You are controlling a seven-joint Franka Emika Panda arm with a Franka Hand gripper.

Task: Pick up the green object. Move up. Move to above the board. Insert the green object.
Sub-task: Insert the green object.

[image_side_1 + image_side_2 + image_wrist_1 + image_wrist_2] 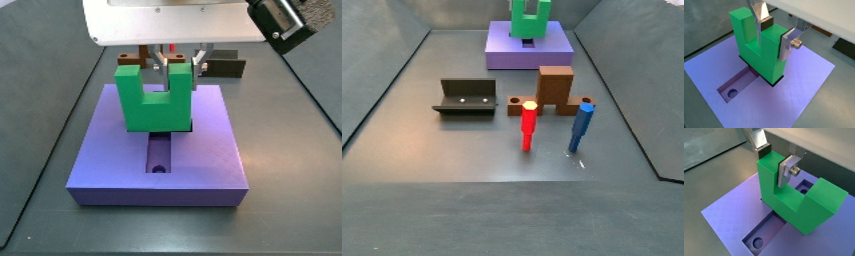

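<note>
The green object [757, 55] is a bright green U-shaped piece standing upright, prongs up, with its base in the recess of the board [807, 95], a lavender-purple slab. It also shows in a wrist view [794, 203] and in both side views [154, 105] [529, 18]. My gripper [772, 47] straddles one prong, one finger in the notch and one flat against the outer face, and is shut on it. It shows in the same grip in a wrist view [774, 170] and a side view [171, 68]. The recess end with a round hole [732, 92] lies uncovered beside the piece.
On the floor in front of the board [509, 55] stand a dark L-shaped fixture [465, 97], a brown block [556, 88], a red peg [529, 125] and a blue peg [581, 125].
</note>
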